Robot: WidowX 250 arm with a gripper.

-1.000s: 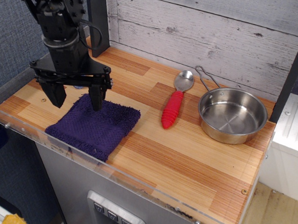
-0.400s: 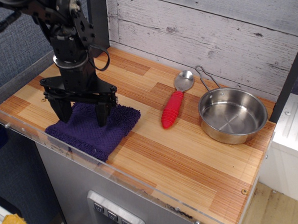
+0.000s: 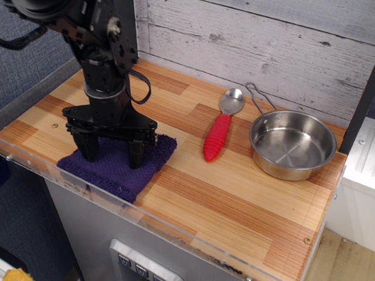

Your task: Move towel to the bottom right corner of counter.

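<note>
The dark purple towel (image 3: 118,169) lies flat at the front left of the wooden counter (image 3: 235,199), its near edge against the clear acrylic rim. My gripper (image 3: 112,155) points straight down over the middle of the towel, open. Its two black fingertips (image 3: 136,157) press into or rest on the cloth, one toward each side. The arm covers the towel's far edge.
A spoon with a red ribbed handle (image 3: 217,137) lies mid-counter. A steel pan (image 3: 291,145) sits at the back right. A black post (image 3: 121,24) stands at the back left by the plank wall. The acrylic rim (image 3: 188,238) runs along the front edge.
The gripper has come down and shifted right and toward the front, from hovering over the towel's left part to fingertips on its middle. The towel has not visibly moved.
</note>
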